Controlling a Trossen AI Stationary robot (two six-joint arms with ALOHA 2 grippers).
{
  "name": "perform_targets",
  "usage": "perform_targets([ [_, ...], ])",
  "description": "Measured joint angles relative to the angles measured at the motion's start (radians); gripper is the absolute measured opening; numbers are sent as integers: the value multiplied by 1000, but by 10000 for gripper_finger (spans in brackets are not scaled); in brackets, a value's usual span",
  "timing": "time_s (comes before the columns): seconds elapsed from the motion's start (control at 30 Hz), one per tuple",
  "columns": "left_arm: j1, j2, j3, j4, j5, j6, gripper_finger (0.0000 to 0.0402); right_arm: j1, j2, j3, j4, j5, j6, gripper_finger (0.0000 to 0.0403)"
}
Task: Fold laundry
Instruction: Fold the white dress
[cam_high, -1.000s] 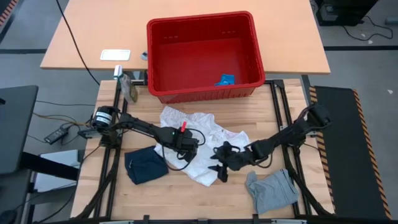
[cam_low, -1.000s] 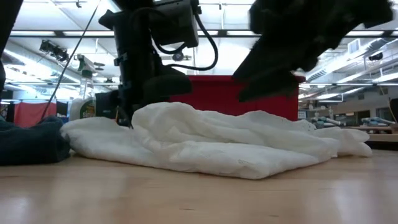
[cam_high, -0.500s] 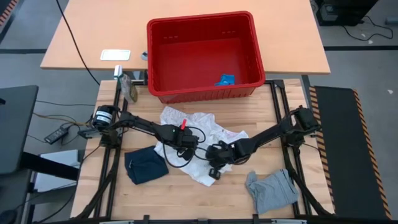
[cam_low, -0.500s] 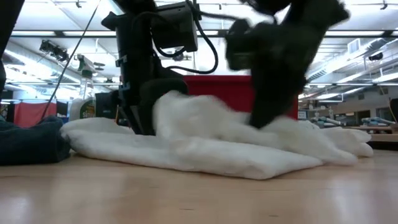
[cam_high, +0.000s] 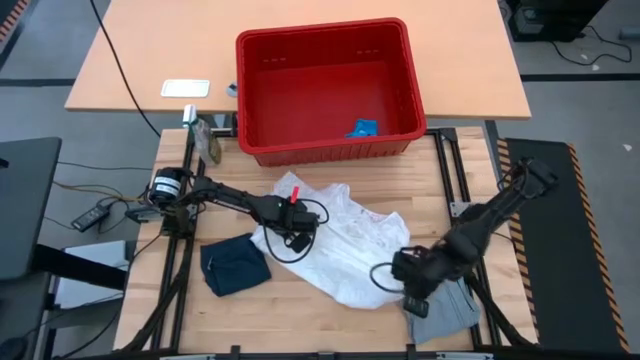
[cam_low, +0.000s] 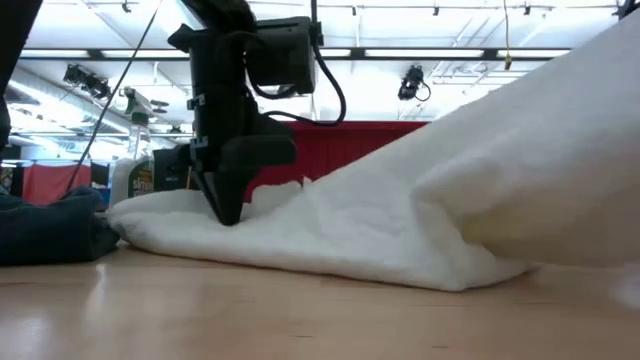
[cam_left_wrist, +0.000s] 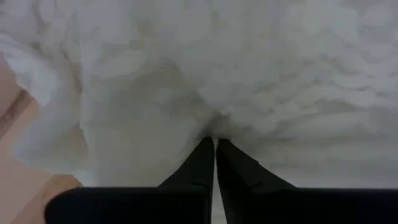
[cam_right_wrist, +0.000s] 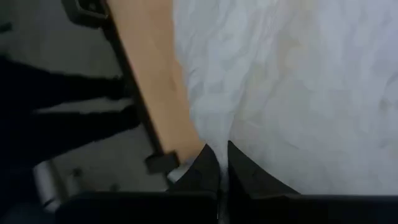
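Because the white crinkly cloth (cam_high: 335, 235) drapes and puckers wherever it is pinched, it reads as light, limp and thin, a piece that will sag between two holds and slide easily over the wooden worktop (cam_high: 300, 320). It lies spread between the two hands. The left hand (cam_high: 296, 222) has its fingers pressed together on a fold of it, and in the low view it stands point-down on the cloth's edge. The right hand (cam_high: 415, 290) is likewise clamped on the cloth at the opposite side, with the fabric rising in a slack sheet toward it in the low view. Its wrist view shows the fingers (cam_right_wrist: 208, 165) closed on the hem where the cloth meets the worktop's edge.

Judging by that sag, the best holds are corners or hems, taken far apart so the cloth stretches flat; a pinch mid-panel would likely only bunch it. It is not fragile, though the thin weave could slip from a shallow grip.

The dark navy cloth (cam_high: 234, 265) lies folded just beside the left hand, on the side away from the red basket (cam_high: 330, 85). The grey cloth (cam_high: 445, 310) lies folded flat under and just past the right hand. Both look thicker and heavier than the white piece.

No brand, label or writing can be read on any cloth; a bottle (cam_low: 130, 175) in the low view carries print too small to make out.
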Motion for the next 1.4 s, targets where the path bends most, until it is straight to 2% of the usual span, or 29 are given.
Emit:
perform_targets([
  [0.1,0,0,0,9,0,0,14,29,-1,-1,-26,114,21,38],
  [0.23,0,0,0,14,17,1,14,20,6,-2,-45,282,43,97],
  [0.4,0,0,0,16,54,1,14,-16,8,-2,-57,316,96,161],
  [0.57,-12,-11,-2,18,68,-11,14,-44,7,-2,-136,363,153,190],
  [0.77,-33,-78,-2,59,68,28,14,-91,8,-2,-144,432,109,189],
  [0.97,-16,-168,0,56,67,290,14,-116,9,-4,-122,392,108,161],
  [1.13,-5,-175,-1,76,64,416,14,-111,9,-22,-121,413,173,123],
  [1.27,-10,-168,-2,119,65,397,14,-107,9,-35,-115,432,224,112],
  [1.4,-13,-163,-1,166,73,345,22,-109,5,-35,-118,433,217,119],
])
